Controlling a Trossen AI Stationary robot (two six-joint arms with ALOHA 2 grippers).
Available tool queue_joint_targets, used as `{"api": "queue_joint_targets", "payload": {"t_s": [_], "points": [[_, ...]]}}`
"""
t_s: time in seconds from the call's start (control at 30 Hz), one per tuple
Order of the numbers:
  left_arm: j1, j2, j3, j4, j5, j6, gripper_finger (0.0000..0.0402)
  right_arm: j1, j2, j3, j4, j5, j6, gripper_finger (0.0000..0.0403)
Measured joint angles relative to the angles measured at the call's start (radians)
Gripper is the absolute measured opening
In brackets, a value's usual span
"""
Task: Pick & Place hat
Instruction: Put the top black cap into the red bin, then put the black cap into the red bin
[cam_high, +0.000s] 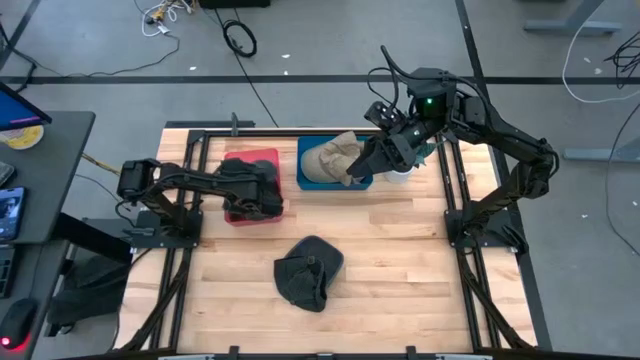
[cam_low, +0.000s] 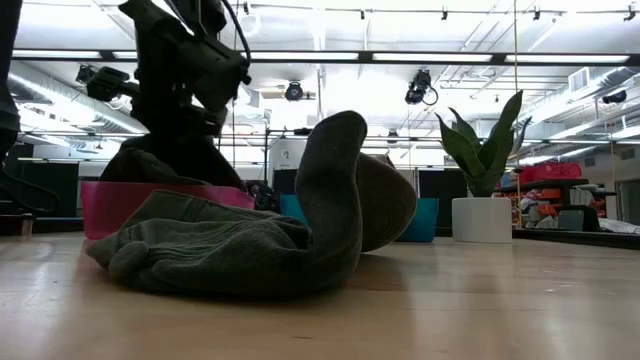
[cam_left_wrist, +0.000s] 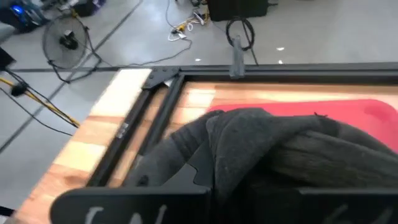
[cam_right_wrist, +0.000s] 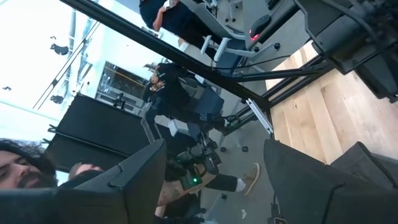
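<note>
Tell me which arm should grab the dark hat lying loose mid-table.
Probably the left. Its hand is at the red bin, over a dark hat there, nearer the loose dark hat. The right hand is idle, held high above the table, farther away.

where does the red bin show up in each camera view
High view: the red plastic bin sits at the table's back left, mostly covered by the left gripper and a dark cloth hat.
Low view: a pink-red band at left, behind the grey-green fabric hat.
Left wrist view: red surface beyond the dark cloth.
Right wrist view: not in it.
Shared landmark: the blue plastic bin beside it, also in the low view.
</note>
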Motion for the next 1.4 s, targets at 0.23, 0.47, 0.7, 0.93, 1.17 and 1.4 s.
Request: {"api": "queue_joint_targets", "payload": {"t_s": [0.23, 0.47, 0.7, 0.93, 1.17, 1.4], "points": [[-0.001, 0.052, 0.0, 0.098, 0.022, 0.116, 0.0019, 0.0, 0.0, 0.0, -0.01, 0.0, -0.005, 0.0272], [-0.022, 0.09, 0.0, 0.163, 0.085, 0.172, 0.0047, 0.0, 0.0, 0.0, -0.021, 0.018, 0.003, 0.0272], [-0.101, 0.046, 0.0, 0.248, 0.08, 0.181, 0.0126, 0.0, 0.0, 0.0, -0.026, 0.019, -0.004, 0.0272], [-0.191, -0.046, 0.0, 0.291, 0.083, 0.121, 0.024, 0.0, 0.0, 0.0, -0.026, 0.019, -0.019, 0.0272], [-0.237, -0.174, 0.0, 0.301, 0.081, 0.043, 0.0323, 0.0, 0.0, 0.0, -0.026, 0.019, -0.032, 0.0272], [-0.245, -0.308, 0.0, 0.289, 0.072, 0.131, 0.0353, 0.0, 0.0, 0.0, -0.039, 0.034, -0.033, 0.0272]]}}
